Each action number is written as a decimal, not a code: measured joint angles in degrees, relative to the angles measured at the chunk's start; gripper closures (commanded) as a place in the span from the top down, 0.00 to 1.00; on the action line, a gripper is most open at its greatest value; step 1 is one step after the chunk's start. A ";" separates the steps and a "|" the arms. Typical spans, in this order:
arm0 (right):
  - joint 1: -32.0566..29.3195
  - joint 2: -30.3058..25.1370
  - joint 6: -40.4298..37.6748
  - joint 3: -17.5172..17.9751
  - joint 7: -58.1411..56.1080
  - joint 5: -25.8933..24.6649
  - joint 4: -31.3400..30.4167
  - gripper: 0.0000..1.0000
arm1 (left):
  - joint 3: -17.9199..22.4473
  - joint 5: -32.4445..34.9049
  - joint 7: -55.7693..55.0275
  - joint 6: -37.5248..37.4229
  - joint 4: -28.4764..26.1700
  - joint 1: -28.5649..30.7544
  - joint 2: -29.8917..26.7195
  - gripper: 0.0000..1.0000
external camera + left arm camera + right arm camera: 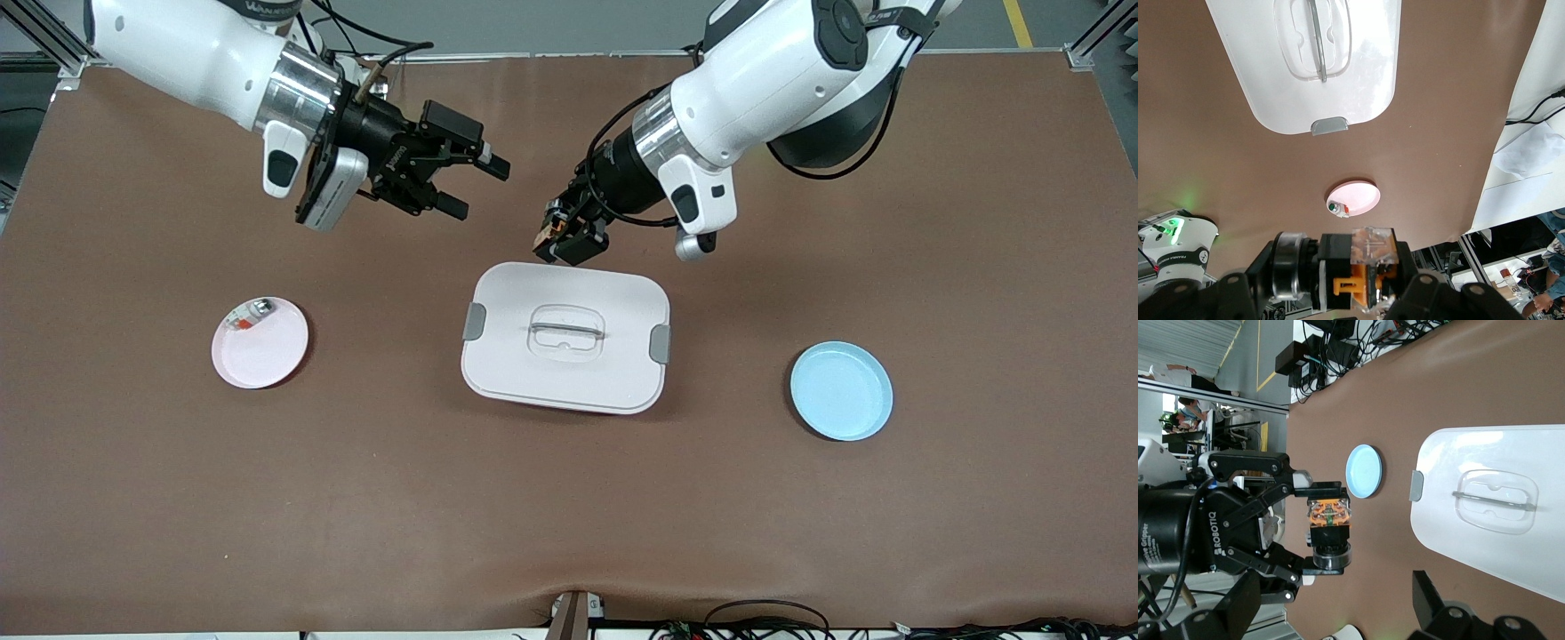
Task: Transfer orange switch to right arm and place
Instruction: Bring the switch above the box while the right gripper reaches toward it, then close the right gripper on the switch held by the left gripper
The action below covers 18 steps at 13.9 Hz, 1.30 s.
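My left gripper (558,247) is shut on the orange switch (548,233), a small clear block with orange parts, and holds it in the air over the table by the white box's edge. In the left wrist view the switch (1368,273) sits between the left gripper's fingers (1425,293). My right gripper (476,188) is open and empty, in the air a short way from the switch, facing it. In the right wrist view the switch (1328,523) shows held in the left gripper (1328,520), apart from my right gripper's spread fingers (1431,597).
A white lidded box (498,356) with a clear handle sits mid-table. A pink plate (267,356) holding a small silvery-clear piece with a red bit (252,314) lies toward the right arm's end. An empty blue plate (841,390) lies toward the left arm's end.
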 measured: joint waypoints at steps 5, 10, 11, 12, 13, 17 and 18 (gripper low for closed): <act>3.78 1.73 5.64 -0.04 4.29 0.28 0.01 1.00 | 0.00 0.00 0.00 0.04 0.07 -0.01 0.02 0.45; 5.52 3.38 7.64 -0.12 5.17 0.28 0.29 1.00 | 0.00 0.00 0.00 0.07 0.15 -0.01 0.02 0.45; 5.58 3.76 7.92 -0.13 5.17 0.28 0.60 1.00 | 0.00 0.00 0.00 0.07 0.16 -0.01 0.03 0.45; 5.76 4.28 8.48 -0.12 5.17 0.28 1.00 1.00 | 0.00 0.00 0.00 0.08 0.17 -0.01 0.03 0.45; 5.99 4.97 9.00 -0.12 5.17 0.28 1.63 1.00 | 0.00 0.00 0.00 0.09 0.18 -0.01 0.03 0.45; 6.38 8.53 10.01 -0.13 5.18 0.28 4.65 1.00 | 0.00 0.00 0.00 0.09 0.20 -0.01 0.03 0.45; 6.38 9.22 10.05 -0.13 5.18 0.28 5.32 1.00 | 0.00 0.00 0.00 0.09 0.20 -0.01 0.03 0.45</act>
